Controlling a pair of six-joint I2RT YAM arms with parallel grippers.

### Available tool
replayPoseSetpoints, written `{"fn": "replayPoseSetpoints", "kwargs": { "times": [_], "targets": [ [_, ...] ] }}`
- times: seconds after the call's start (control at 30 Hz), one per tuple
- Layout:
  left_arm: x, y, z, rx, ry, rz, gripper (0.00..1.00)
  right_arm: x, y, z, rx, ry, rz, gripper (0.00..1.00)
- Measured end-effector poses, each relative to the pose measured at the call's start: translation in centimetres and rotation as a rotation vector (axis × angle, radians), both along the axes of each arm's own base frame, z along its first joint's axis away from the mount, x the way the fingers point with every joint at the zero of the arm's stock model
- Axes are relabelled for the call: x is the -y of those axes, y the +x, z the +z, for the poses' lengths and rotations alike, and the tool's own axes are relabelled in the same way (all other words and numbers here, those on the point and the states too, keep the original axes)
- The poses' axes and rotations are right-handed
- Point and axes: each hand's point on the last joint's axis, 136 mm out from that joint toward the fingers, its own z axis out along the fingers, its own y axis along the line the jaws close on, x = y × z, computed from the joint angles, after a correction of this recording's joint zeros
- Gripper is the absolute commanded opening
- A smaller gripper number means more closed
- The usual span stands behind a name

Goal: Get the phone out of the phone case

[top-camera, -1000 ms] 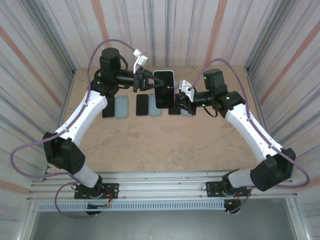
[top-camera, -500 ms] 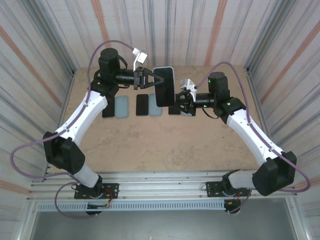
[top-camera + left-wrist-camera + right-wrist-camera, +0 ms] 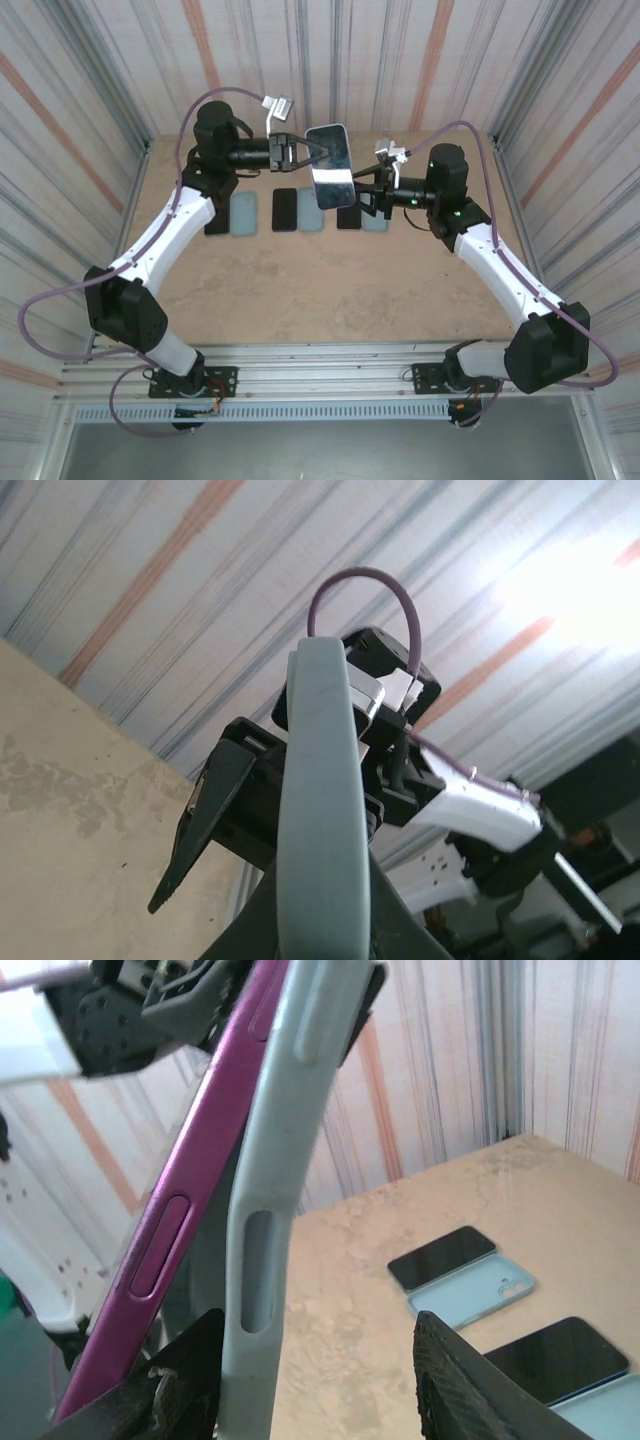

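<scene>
The left gripper [image 3: 298,152] is closed on the phone case [image 3: 331,167], high above the tabletop [image 3: 300,290]; the right gripper [image 3: 366,192] is open at the case's edge.

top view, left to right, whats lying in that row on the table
first phone → first case → second phone → second case → third phone → third case

The left arm [image 3: 170,225] and right arm [image 3: 495,265] were clad in white shells between black joint housings, and each was trailed by a looping purple cable [image 3: 362,572].
</scene>
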Motion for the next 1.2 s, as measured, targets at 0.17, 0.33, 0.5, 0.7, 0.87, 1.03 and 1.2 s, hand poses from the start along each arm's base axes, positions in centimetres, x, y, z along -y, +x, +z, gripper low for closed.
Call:
{"fn": "replayPoseSetpoints", "kwargs": {
  "times": [0.17,0.33,0.5,0.7,0.87,1.03,1.2],
  "targets": [
    [0.0,1.8,-0.4,-0.141,-0.030,0.078,0.00,0.2,1.3,-0.3,-0.196,0.088,-0.071,0.56],
    [0.1,3.9,-1.6,-0.270,-0.066,0.151,0.00,0.6,2.7,-1.1,-0.415,0.183,-0.166,0.55],
    [0.1,5.8,-3.6,-0.390,-0.097,0.214,0.00,0.9,4.0,-2.3,-0.625,0.284,-0.268,0.51],
    [0.2,7.4,-5.2,-0.478,-0.134,0.252,0.00,1.1,5.1,-2.9,-0.785,0.376,-0.364,0.41],
    [0.4,8.0,-6.0,-0.523,-0.155,0.265,0.00,1.4,5.4,-3.2,-0.841,0.418,-0.408,0.33],
    [0.9,8.5,-6.5,-0.548,-0.168,0.263,0.00,1.6,5.5,-2.9,-0.869,0.462,-0.417,0.24],
    [1.4,9.1,-8.2,-0.596,-0.154,0.264,0.04,1.9,5.7,-3.6,-0.913,0.490,-0.436,0.14]
  ]
}}
